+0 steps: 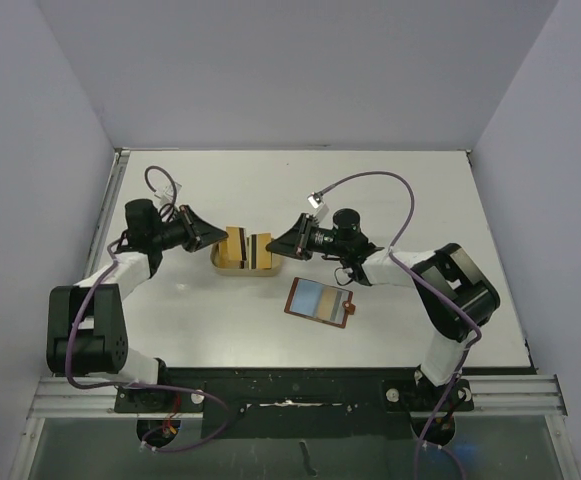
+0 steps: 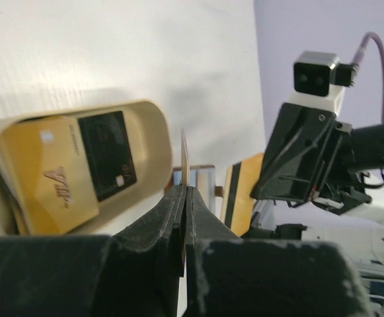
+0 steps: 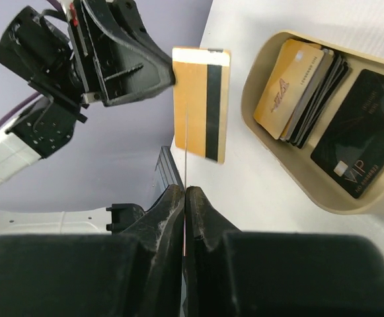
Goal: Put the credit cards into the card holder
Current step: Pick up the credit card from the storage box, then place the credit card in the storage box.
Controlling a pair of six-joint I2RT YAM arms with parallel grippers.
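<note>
Two robot arms face each other above a tan tray, each pinching one credit card.

The step in hand appears to be carrying a lifted card to the card holder. To do it well, probably only one arm should travel at a time, since the two tools are close and could collide. The card's leading edge should likely meet a slot squarely and slide in flat. The wallet looks light, so the other arm may need to steady it.

The left gripper has its fingers pressed together on a gold striped card, held upright just beyond its tips. The right gripper is likewise clamped on a second gold card, seen edge-on from its own camera.

The stacked cards and a black card lie in the tray below the fingertips.

The brown wallet lies open on the table, beneath and just behind the right gripper, toward that arm's base. Its left inner side is pale blue.
</note>
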